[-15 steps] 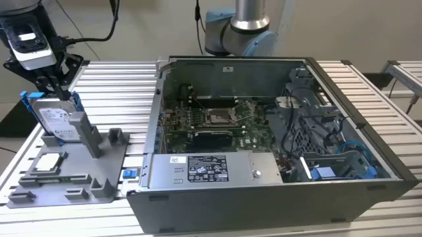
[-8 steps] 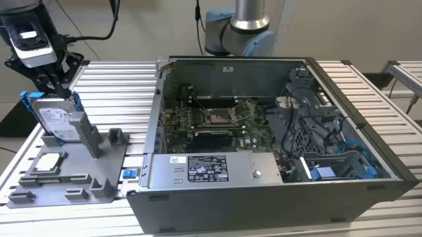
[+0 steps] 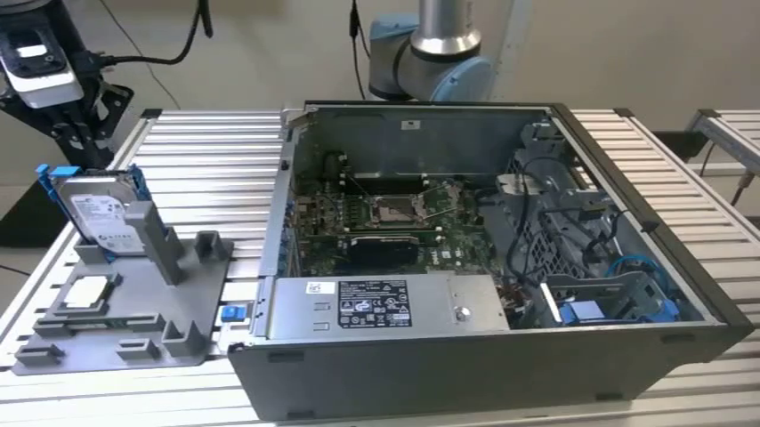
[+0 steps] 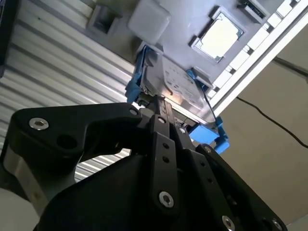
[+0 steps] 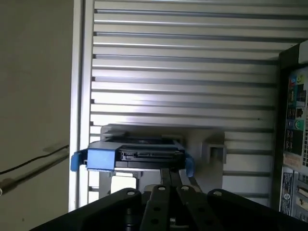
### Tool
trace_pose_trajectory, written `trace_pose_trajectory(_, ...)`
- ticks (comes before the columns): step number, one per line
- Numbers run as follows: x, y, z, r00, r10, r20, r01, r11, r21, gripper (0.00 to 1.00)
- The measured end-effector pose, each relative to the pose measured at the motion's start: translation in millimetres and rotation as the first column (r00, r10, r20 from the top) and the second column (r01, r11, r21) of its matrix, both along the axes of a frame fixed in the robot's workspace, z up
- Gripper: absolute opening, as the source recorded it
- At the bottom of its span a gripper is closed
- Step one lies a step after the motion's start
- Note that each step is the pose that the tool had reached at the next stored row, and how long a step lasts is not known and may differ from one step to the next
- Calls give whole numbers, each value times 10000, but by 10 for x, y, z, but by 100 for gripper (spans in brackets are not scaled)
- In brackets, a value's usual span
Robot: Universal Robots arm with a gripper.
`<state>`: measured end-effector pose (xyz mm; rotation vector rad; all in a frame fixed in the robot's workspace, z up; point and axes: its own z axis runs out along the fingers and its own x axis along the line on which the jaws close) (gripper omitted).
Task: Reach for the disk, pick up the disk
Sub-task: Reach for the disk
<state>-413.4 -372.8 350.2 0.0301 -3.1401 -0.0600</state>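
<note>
Where the holder (image 3: 178, 267) rises into its tall slot, find the disk (image 3: 98, 213) standing on edge, white label turned toward the holder's post, blue rails along its sides. Look straight above the holder's slot for the claw (image 3: 81, 147): hanging over the disk's top edge, fingers pressed together, pinching nothing. In both wrist views, follow the claw (image 4: 161, 103) (image 5: 174, 174) down to the disk (image 4: 175, 82) (image 5: 144, 155): closed tips right at the blue-railed upper edge, off-centre toward one end; cannot tell whether touching or just short. On the holder's low front step, note the chip (image 3: 85, 292) lying flat, well apart from the claw. Beside the holder, on the exterior view's right, see the open case (image 3: 475, 374); under the holder, the slatted table (image 3: 202, 151)
</note>
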Motion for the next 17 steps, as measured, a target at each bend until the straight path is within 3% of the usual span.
trace_pose_trajectory(10,-428,36,0,10000,1,-16,-1,10000,-1,0)
trace_pose_trajectory(17,-487,49,0,10000,12,-21,-12,10000,3,0)
